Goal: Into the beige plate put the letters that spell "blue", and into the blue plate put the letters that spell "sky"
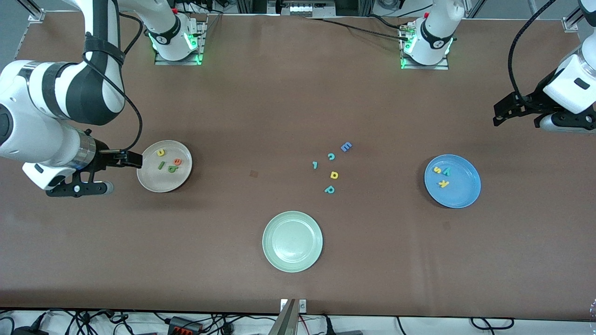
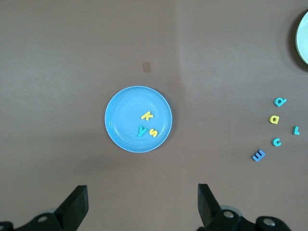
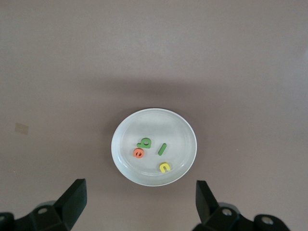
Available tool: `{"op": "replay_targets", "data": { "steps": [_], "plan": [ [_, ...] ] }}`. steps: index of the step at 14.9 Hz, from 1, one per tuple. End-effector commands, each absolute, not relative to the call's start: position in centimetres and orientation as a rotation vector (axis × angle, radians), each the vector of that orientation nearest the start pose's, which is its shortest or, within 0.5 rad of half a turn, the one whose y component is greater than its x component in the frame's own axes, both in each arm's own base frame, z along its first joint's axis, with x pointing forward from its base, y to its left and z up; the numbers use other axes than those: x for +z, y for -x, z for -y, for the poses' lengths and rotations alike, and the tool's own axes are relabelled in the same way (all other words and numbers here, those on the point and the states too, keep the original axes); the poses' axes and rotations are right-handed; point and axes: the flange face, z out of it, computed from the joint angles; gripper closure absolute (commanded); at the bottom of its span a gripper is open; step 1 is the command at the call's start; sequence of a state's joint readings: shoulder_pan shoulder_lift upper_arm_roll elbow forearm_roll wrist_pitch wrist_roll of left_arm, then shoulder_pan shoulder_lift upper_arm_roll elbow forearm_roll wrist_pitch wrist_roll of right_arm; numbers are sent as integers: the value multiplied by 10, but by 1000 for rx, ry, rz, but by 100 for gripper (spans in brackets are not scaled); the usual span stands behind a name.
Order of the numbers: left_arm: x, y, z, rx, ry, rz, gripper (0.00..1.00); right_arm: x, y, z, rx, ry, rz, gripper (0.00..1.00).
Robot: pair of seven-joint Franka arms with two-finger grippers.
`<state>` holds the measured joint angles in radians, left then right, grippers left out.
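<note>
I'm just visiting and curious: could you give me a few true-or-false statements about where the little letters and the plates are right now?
1. The beige plate holds four letters. True.
2. The blue plate is empty. False: it holds the yellow s, the yellow k and the teal y.
3. The green plate holds nothing. True.
4. The right pincer grips a letter. False: it is open and holds nothing.
5. The blue m lies on the table. True.
</note>
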<state>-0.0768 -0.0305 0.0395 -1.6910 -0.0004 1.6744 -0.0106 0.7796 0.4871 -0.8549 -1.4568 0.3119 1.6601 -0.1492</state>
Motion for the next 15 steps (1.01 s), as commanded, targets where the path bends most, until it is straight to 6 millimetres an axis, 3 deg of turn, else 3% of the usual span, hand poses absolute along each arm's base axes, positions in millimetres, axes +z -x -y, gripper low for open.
{"op": "replay_targets", "data": {
  "steps": [1,4,6,9,13,15],
  "plan": [
    [600,-549,20,-19,3134,-56,0,484,-658,-70,158,3160,60,0],
    [600,-549,21,-19,3134,-59,0,488,-662,-49,149,3095,-8,0],
    [600,-549,20,-22,3134,-54,0,507,-667,-49,117,3094,-111,0],
    [601,-549,21,-22,3134,-56,0,540,-658,-40,66,3129,-78,0],
    [600,-549,21,-19,3134,-56,0,580,-642,10,-18,3138,-100,0],
    [600,-549,20,-19,3134,-54,0,589,-635,29,-23,3141,-118,0]
  ]
}}
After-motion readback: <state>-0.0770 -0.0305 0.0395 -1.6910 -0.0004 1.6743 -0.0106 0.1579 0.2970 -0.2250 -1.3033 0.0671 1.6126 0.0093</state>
